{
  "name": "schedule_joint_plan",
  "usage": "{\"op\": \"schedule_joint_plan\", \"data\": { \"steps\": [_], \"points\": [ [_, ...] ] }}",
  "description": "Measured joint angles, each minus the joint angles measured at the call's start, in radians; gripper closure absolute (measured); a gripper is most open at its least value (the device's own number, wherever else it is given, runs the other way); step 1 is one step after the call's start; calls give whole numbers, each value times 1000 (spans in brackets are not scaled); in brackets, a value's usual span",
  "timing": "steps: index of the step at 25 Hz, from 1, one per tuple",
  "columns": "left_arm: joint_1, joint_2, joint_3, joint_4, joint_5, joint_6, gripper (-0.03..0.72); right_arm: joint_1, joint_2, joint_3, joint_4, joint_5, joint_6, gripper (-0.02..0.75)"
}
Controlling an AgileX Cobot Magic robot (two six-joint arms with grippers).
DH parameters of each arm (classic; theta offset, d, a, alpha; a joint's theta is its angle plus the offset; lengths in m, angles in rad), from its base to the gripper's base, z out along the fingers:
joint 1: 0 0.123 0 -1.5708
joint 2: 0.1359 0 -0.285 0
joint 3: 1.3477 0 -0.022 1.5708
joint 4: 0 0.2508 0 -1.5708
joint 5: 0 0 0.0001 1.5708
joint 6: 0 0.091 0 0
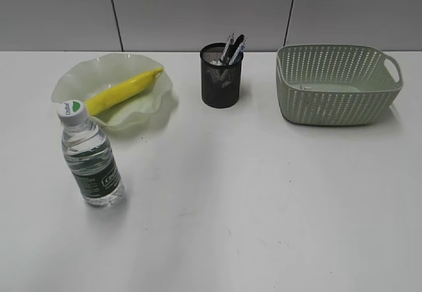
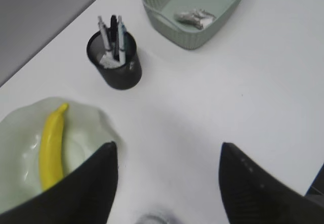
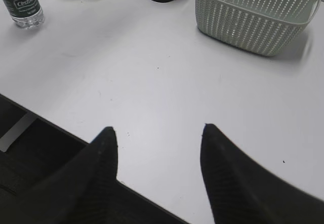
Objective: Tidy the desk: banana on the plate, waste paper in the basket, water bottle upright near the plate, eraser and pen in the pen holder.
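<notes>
A yellow banana [image 1: 124,89] lies on the pale green wavy plate [image 1: 79,74]; both also show in the left wrist view, the banana [image 2: 50,150] on the plate [image 2: 15,148]. A clear water bottle [image 1: 91,158] stands upright in front of the plate; it also shows in the right wrist view [image 3: 21,4]. The black mesh pen holder [image 1: 221,78] holds pens [image 2: 114,37] and something white. Crumpled waste paper [image 2: 195,16] lies in the green basket [image 1: 339,84]. My left gripper [image 2: 166,150] is open and empty above the bottle top. My right gripper [image 3: 159,133] is open and empty over the table's front edge.
The white table [image 1: 264,193] ends at a grey wall behind. In the right wrist view the table's front edge [image 3: 61,130] drops to dark space at the lower left. No arm shows in the exterior view.
</notes>
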Motion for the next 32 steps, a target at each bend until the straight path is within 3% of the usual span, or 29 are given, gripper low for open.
{"op": "schedule_joint_plan", "data": {
  "steps": [4,13,20,24,32],
  "points": [
    [0,-213,131,45,49,-38,216,0,0,0,0,0,1,315],
    [0,-893,771,57,-27,-55,216,0,0,0,0,0,1,315],
    [0,-1395,1140,53,-78,-93,216,0,0,0,0,0,1,315],
    [0,-1561,1195,71,-66,-128,216,0,0,0,0,-1,0,315],
    [0,-1556,1198,79,-75,-137,227,0,0,0,4,-3,1,315]
  ]
}}
